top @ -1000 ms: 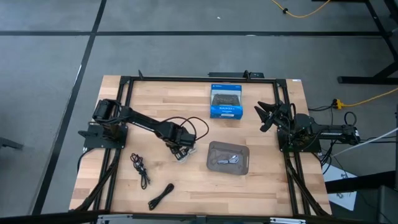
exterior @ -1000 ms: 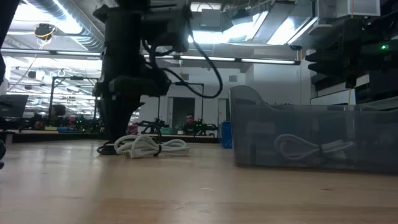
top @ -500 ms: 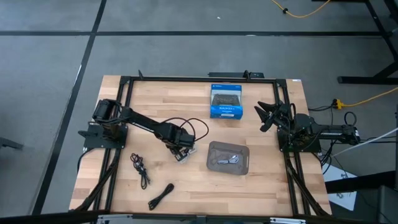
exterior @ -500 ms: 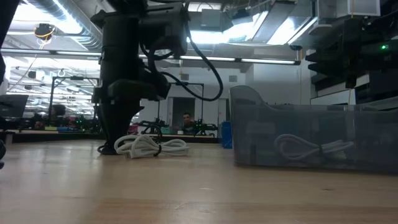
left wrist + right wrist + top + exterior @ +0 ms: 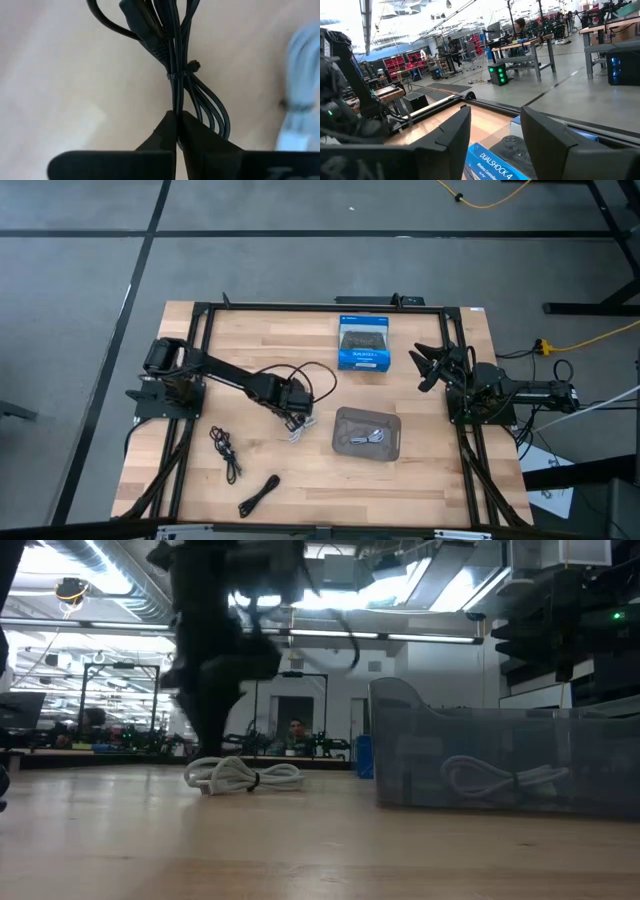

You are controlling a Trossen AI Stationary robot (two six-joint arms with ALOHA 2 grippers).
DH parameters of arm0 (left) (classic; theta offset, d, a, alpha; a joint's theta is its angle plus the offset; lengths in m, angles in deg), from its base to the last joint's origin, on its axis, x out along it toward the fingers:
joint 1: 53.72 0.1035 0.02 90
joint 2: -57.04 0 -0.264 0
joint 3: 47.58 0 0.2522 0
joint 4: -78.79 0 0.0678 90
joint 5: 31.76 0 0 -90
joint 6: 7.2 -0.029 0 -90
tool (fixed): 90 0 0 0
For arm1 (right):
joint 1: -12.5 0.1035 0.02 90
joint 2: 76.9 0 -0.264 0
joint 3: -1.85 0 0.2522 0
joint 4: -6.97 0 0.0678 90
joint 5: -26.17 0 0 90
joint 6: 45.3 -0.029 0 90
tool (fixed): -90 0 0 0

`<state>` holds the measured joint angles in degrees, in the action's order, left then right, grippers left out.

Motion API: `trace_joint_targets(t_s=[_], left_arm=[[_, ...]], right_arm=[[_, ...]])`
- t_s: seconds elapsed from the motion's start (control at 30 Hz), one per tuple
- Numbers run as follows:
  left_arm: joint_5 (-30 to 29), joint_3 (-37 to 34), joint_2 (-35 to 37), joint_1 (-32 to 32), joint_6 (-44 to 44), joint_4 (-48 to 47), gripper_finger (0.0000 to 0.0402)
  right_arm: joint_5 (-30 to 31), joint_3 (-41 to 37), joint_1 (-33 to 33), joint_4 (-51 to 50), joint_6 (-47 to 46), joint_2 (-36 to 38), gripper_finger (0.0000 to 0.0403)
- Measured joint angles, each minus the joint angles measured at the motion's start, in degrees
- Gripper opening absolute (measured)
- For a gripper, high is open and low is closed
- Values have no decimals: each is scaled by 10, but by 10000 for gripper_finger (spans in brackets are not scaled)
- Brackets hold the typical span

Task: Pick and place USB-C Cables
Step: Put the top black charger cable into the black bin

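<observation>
My left gripper point(image 5: 296, 408) point(image 5: 176, 125) is over the middle of the table, left of the grey tray point(image 5: 340, 444), and is shut on a black USB-C cable bundle point(image 5: 175, 60) bound by a thin tie. A white bundle point(image 5: 298, 432) point(image 5: 245, 775) point(image 5: 300, 100) lies flat on the table just beside it. Another white bundle point(image 5: 370, 438) point(image 5: 490, 780) lies in the tray. Two more black bundles point(image 5: 226, 450) point(image 5: 258, 495) lie flat near the table's near-left corner. My right gripper point(image 5: 428, 366) point(image 5: 495, 140) waits open at the right edge. My left gripper pinches the black bundle between its two fingertips, just below the tie point(image 5: 180, 76), near the looped end point(image 5: 217, 117). The fingers come from above, pointing down, and lie along the strands. The bundle runs on past the fingertips toward the table; whether it is clear of the wood I cannot tell.
A blue box point(image 5: 363, 342) picturing a black controller lies at the far edge, between the two arms. A black metal frame point(image 5: 300, 307) runs along the table's edges. Bare wood shows right of the near black bundles and in front of the tray.
My left gripper has moved toward the table's right, toward the tray, and is blurred with motion in the low view. The dark bundle that lay at the left end of the white bundle no longer shows on the table there. The white bundle has stayed in place.
</observation>
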<state>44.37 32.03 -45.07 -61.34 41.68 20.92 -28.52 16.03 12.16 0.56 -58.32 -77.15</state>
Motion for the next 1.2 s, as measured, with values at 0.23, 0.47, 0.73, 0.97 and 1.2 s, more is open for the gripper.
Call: trace_joint_targets(t_s=[0.23, 0.47, 0.73, 0.97, 1.2], left_arm=[[-96, 48, 30, -8, -139, 112, 2], [9, 51, -2, -8, -503, 385, 1], [144, 101, -62, 12, -546, 425, 0], [205, 146, -103, 12, -522, 397, 7], [205, 148, -102, 12, -501, 399, 52]], right_arm=[[0, 0, 0, 0, 0, 0, 177], [1, 0, 0, 1, 0, 0, 177], [1, 0, 0, 1, 0, 0, 177], [1, 0, 0, 0, 1, 0, 177], [0, 0, 0, 0, 1, 0, 177]])
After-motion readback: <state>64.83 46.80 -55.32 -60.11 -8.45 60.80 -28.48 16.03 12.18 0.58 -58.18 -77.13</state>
